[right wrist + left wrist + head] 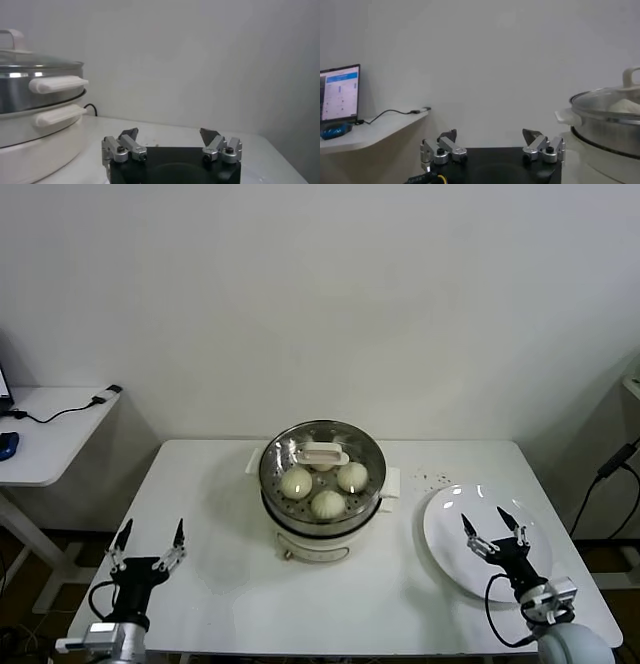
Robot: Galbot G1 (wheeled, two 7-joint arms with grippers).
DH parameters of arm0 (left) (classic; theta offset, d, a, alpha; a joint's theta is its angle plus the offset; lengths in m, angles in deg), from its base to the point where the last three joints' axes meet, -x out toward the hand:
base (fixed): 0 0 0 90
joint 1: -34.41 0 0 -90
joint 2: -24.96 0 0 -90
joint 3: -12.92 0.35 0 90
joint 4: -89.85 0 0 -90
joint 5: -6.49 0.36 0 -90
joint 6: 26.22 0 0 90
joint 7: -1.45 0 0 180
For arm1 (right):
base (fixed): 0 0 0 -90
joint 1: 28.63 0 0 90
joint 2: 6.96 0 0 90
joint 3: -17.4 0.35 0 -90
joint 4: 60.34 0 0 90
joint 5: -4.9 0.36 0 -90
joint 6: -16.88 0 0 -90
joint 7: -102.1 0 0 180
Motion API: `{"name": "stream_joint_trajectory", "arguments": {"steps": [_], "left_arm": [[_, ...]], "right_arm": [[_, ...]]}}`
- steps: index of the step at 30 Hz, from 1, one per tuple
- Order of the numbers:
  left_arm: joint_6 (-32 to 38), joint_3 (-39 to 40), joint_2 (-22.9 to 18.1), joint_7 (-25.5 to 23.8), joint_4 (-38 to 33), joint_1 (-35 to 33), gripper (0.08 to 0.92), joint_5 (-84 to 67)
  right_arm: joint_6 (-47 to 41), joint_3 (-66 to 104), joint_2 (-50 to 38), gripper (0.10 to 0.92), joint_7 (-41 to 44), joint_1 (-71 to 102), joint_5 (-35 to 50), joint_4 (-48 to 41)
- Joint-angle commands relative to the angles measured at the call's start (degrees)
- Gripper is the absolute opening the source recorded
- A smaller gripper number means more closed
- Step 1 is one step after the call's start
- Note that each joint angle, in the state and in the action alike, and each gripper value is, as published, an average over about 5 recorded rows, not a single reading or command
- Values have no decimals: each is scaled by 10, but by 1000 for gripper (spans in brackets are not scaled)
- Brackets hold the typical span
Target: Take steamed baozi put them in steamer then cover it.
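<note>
Both tools are sitting nearest the camera at the front edge of the white surface (210,584): the left tool (148,537) is hanging spread and empty well apart from the pot, and the right tool (495,527) is hovering spread over the bare plate (450,559). At the centre, the steamed baozi (327,504) are lying inside the steamer (315,519), with the cover (322,464) resting on its rim. Judging by this, the task is looking finished, and the arms are waiting clear.
</note>
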Motion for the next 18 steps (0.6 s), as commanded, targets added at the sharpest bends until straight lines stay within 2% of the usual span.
{"name": "stream_joint_trajectory", "arguments": {"steps": [1, 18], "left_arm": [[8, -5, -1, -2, 3, -5, 823, -4], [7, -7, -1, -11, 1, -10, 823, -1]], "right_arm": [[1, 2, 2, 823, 4, 5, -1, 3], [3, 3, 3, 823, 4, 5, -4, 0]]}}
